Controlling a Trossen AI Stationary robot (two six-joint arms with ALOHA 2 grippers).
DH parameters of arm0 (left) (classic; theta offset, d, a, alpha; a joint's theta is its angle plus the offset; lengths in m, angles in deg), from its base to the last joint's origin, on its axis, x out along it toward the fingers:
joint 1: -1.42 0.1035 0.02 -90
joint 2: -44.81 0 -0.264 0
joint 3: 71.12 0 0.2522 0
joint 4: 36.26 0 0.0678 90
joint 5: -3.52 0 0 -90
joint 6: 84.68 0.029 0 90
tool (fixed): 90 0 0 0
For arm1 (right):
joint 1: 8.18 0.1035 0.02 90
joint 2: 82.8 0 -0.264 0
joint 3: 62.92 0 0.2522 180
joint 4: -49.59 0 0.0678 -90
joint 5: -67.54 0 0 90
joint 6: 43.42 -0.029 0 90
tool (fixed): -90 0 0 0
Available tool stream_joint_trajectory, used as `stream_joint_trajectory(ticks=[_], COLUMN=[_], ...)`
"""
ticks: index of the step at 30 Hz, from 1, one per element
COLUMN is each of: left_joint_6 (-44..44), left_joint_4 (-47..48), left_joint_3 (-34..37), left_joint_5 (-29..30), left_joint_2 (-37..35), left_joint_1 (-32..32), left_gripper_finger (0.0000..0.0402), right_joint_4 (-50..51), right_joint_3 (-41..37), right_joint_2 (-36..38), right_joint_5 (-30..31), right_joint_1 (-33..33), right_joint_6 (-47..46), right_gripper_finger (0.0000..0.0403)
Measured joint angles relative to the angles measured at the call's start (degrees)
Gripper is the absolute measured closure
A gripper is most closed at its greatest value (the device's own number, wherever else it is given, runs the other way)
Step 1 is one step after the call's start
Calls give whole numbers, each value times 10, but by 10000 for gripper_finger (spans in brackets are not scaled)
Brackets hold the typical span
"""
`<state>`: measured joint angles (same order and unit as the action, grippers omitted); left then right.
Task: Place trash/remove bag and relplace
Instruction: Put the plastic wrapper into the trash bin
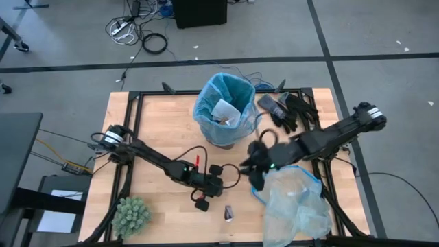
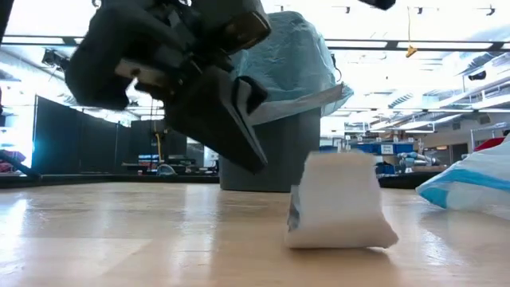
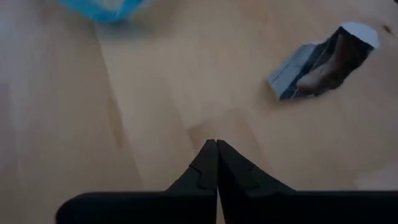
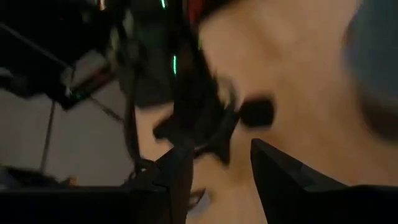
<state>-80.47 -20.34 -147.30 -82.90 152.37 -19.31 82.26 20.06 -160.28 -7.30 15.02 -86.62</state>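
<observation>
Robotics lab — open hall, floor cables [image 1: 140, 31], ceiling lights [image 2: 351, 9], dark partitions [image 2: 80, 131].

- The wooden table [image 1: 158, 123] has a light plank top edged by a dark frame.
- A grey bin [image 1: 225, 132] lined with the bright blue bag [image 1: 206, 103] stands on it, toward the far edge; paper trash [image 1: 225, 112] shows inside.
- Dark gloves [image 1: 288, 110] lie just right of the bin.
- A pale, clear plastic bag [image 1: 296, 202] lies near-right of the bin, at the table's near edge.
- A small wrapper scrap [image 1: 228, 213] lies on the wood, nearward of the bin.
- A green spiky ball [image 1: 131, 215] sits at the near-left corner, well apart from the bin.
</observation>
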Motion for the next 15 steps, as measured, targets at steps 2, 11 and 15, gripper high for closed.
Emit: stream_joint_trajectory(ticks=[2, 11, 15], left_joint_6=[-7, -22, -30], left_joint_4=[33, 150, 194], left_joint_3=[0, 0, 0], left_joint_5=[-1, -2, -4], left_joint_2=[-15, -83, -120], left_joint_1=[1, 0, -1], left_gripper_finger=[395, 393, 393], right_joint_4=[-4, -86, -131], right_joint_3=[0, 1, 4], right_joint_2=[-35, -180, -225], right_joint_5=[-22, -70, -97], right_joint_1=[7, 26, 34], right_joint_6=[-17, -51, -69], right_gripper_finger=[254, 255, 255])
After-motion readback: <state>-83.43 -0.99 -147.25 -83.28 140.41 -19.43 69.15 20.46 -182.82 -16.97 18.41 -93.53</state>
